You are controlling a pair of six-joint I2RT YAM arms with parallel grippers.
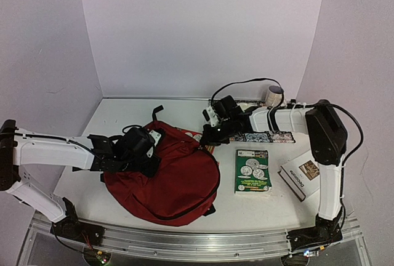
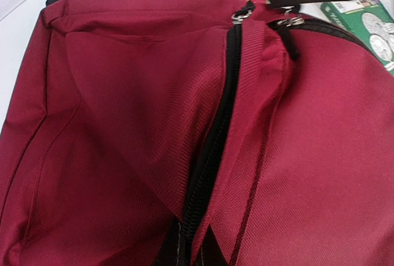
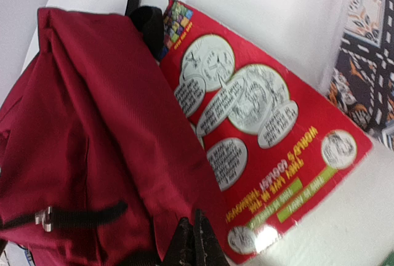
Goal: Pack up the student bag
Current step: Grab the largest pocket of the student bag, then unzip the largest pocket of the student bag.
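Observation:
The student bag (image 1: 169, 180), dark red with a black zipper (image 2: 212, 143), lies at the centre-left of the table. My left gripper (image 1: 143, 150) rests on its left side. In the left wrist view it (image 2: 184, 250) is shut on a fold of bag fabric beside the zipper, fingers mostly hidden by cloth. My right gripper (image 1: 208, 138) is at the bag's upper right edge. Its fingertips (image 3: 196, 226) are pressed together against the fabric edge, over a red book (image 3: 265, 149) that lies partly under the bag. Nothing shows between its fingers.
A green book (image 1: 252, 170) lies right of the bag, and a white and brown book (image 1: 303, 177) lies further right. A patterned book (image 1: 261, 137) sits under the right arm. A small cylinder (image 1: 273, 95) stands at the back wall. A black strap (image 1: 157, 111) trails behind the bag.

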